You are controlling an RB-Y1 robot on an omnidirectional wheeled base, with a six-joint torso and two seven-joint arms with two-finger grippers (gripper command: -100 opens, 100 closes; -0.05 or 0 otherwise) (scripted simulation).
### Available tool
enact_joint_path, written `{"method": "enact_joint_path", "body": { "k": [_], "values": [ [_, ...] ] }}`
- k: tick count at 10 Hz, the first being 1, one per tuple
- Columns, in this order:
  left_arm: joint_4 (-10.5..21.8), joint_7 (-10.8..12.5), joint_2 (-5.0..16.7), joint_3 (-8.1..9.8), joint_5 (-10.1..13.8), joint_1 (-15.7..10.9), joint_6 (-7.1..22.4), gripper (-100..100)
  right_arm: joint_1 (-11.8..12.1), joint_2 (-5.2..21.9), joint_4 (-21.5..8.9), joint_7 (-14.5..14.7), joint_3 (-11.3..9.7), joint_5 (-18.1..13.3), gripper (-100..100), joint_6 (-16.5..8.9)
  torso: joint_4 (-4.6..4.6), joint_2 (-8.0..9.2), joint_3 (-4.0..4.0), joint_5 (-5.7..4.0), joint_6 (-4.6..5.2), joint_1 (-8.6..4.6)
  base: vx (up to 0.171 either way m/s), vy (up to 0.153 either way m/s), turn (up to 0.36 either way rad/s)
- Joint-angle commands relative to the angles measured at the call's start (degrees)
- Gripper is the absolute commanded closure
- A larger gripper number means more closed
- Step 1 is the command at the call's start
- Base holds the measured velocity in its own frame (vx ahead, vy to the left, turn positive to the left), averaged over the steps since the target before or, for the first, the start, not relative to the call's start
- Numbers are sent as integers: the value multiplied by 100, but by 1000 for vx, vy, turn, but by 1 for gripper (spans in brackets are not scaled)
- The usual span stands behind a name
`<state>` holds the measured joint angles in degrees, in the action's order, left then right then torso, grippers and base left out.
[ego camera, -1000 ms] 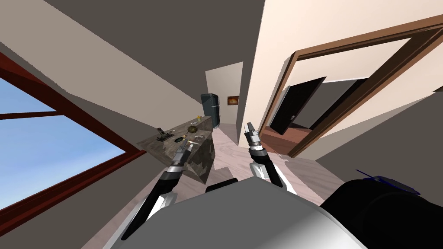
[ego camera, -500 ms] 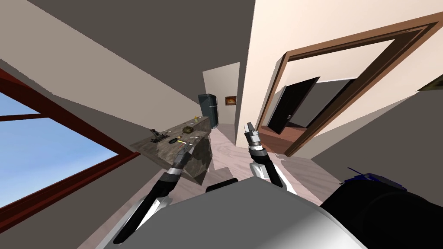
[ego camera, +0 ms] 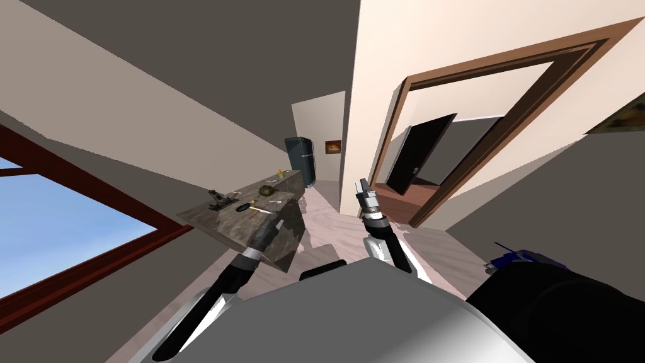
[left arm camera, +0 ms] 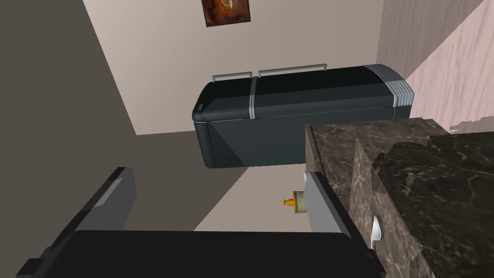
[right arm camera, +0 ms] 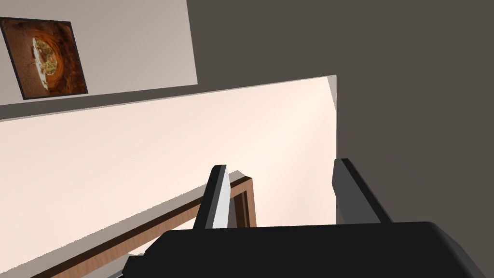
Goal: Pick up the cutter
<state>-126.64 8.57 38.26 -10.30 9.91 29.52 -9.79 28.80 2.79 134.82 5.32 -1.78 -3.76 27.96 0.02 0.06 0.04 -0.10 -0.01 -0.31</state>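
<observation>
Spread end effector (left arm camera: 217,172), marbled counter (left arm camera: 424,159), dark fridge (left arm camera: 299,120)

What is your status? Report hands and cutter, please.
Left hand open at dark marble-patterned counter. Right hand open, raised. Cutter not distinguishable among small items on top.

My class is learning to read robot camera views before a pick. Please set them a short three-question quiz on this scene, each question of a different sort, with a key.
1. True or false: the right gripper is shut on a tool.
2. Which gripper is at the marbled counter where the small tools lie? A. the left gripper B. the right one C. both
3. Fill in: the tall dark appliance beyond the counter's far end is a ____.
Key: 1 false, its fingers stand open with nothing between them. 2 A. 3 fridge.
</observation>
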Motion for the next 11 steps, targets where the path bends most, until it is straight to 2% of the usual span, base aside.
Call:
{"method": "enact_joint_path", "body": {
  "k": [1,2,3,4,5,6,7,8,10,11],
  "values": [
    [25,85,286,-71,180,45,126,-100,0,0,0,0,0,0,0,0,0,0,0,0,0,0,9,-107,-65],
    [25,85,472,-71,180,45,126,-100,0,0,0,0,0,0,0,0,-1,-4,-2,1,1,-5,9,-120,-32],
    [49,170,635,-146,353,100,245,-100,0,0,0,0,0,0,0,0,-1,-6,-3,-1,1,-8,4,-184,-65],
    [49,170,824,-146,353,100,245,-100,0,-1,0,0,-1,0,0,0,-1,-5,-3,-4,1,-30,12,-179,-19],
    [49,170,913,-146,353,100,245,-100,0,-1,0,0,-1,0,0,0,-2,-7,-4,-6,0,-31,9,-78,12],
    [76,264,1128,-223,530,159,362,-100,0,0,0,0,0,0,0,0,-1,-5,-3,0,0,-1,14,-109,-60],
    [76,264,1320,-223,530,159,362,-100,0,0,0,0,0,0,0,0,-2,-7,-4,1,1,-6,15,-110,-33],
    [103,366,1500,-299,710,223,478,-100,0,0,0,0,0,0,0,0,-2,-7,-4,0,0,-4,29,-154,-63],
    [103,366,1783,-299,710,223,478,-100,0,0,0,0,0,0,0,0,-2,-7,-5,-4,0,-19,10,-110,-11],
    [131,477,1984,-375,892,292,589,-100,0,0,0,0,0,0,0,0,-1,-6,-4,1,0,5,44,-88,-71]
  ]
}}
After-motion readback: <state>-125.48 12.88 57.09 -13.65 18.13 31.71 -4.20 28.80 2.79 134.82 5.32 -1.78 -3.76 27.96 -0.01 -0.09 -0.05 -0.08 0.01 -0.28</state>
